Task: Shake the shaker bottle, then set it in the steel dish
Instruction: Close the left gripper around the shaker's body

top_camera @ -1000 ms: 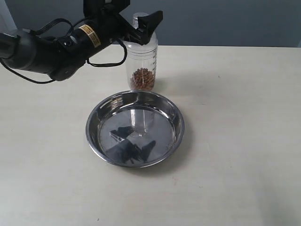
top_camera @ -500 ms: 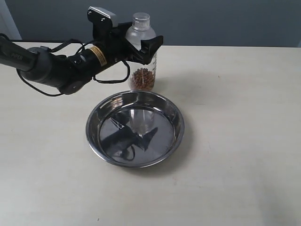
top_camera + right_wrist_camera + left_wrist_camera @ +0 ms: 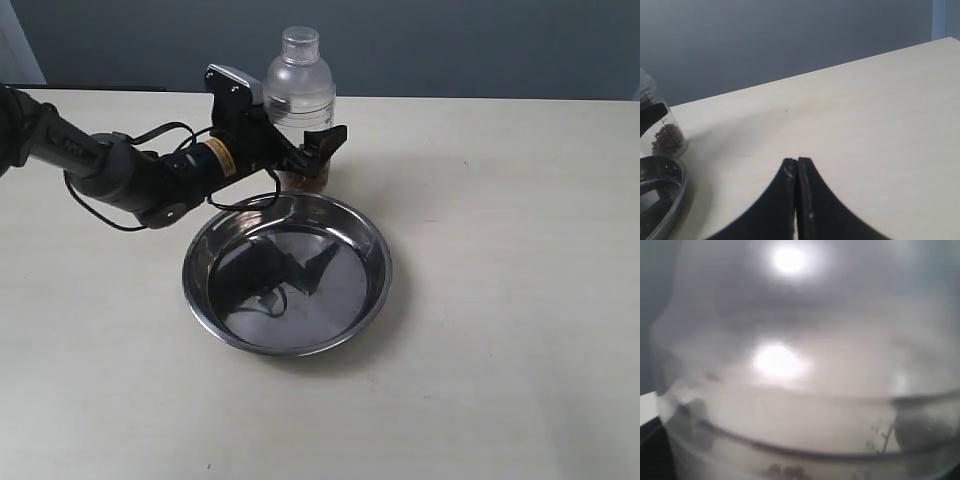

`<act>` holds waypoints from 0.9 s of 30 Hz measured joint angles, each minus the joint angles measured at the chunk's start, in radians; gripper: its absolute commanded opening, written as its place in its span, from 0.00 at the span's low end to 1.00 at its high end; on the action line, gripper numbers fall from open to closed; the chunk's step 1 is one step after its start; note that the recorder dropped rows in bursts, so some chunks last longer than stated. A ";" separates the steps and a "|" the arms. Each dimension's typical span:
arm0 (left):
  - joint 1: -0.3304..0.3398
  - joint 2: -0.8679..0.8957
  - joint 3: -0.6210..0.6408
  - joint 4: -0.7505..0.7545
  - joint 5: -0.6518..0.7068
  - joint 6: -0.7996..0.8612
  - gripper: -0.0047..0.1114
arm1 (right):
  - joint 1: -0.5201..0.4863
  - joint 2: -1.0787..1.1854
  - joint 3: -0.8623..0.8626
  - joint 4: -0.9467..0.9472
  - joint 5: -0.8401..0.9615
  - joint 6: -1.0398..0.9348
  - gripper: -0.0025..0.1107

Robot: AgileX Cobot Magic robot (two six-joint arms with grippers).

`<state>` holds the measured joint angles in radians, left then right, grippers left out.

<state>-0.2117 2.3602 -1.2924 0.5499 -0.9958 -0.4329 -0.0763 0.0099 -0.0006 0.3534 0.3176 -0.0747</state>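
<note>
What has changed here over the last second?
The left gripper moved down from the bottle's cap to its lower body, jaws on either side; whether it grips is unclear. The bottle stays standing on the table behind the dish, which hasn't moved.

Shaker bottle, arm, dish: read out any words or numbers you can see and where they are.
Measuring marks on the shaker bottle: blurred, unreadable in every view.
Yellow label on the left arm: too small to read.
Steel dish: no text seen.
</note>
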 measured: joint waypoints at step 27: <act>0.000 0.037 -0.027 -0.019 0.074 0.024 0.87 | 0.000 0.000 0.000 0.000 0.000 0.000 0.02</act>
<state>-0.2117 2.3973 -1.3191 0.5310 -0.9216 -0.4087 -0.0763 0.0099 -0.0006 0.3534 0.3176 -0.0747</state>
